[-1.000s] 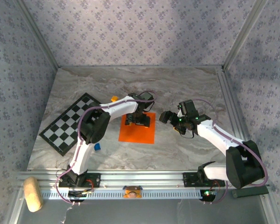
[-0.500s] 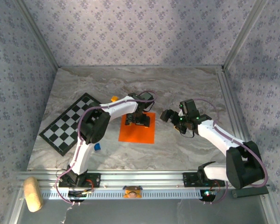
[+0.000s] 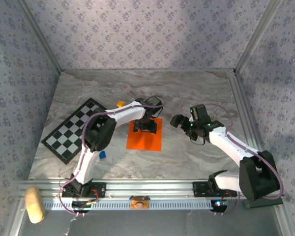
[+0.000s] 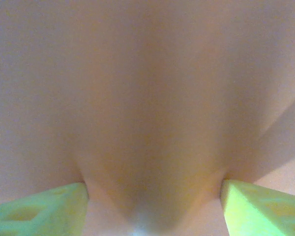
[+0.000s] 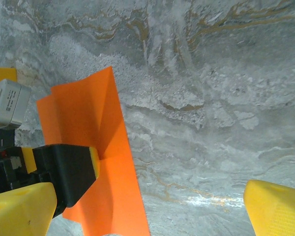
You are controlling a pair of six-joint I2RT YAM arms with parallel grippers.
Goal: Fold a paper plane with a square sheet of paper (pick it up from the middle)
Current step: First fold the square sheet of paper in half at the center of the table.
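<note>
Top external view: at the near edge the two arm bases sit on a metal rail (image 3: 152, 189), with a beige block (image 3: 32, 204) lying off its near left end. Just beyond, a small blue cube (image 3: 103, 154) rests on the marble worktop (image 3: 187, 157) beside the left arm. The square sheet of paper (image 3: 143, 141) lies near the middle of the worktop, right of the black-and-white checkered board (image 3: 74, 131). The left gripper (image 3: 146, 127) is down on the far half of the sheet. The right gripper (image 3: 177, 121) hovers just right of the sheet, apart from it, jaws spread wide with nothing between them. Farther off, a small yellow-orange cube (image 3: 120, 103) sits behind the left arm.

Left wrist view: the green fingertips (image 4: 44, 209) stand apart at the bottom corners, and blurred orange paper rises in a soft hump between them. The jaws are apart, not clamped.

Right wrist view: its own yellow fingers (image 5: 278, 209) frame bare marble. To the left, one dark finger of the left gripper presses on the sheet, where a ridge lifts the paper.
</note>
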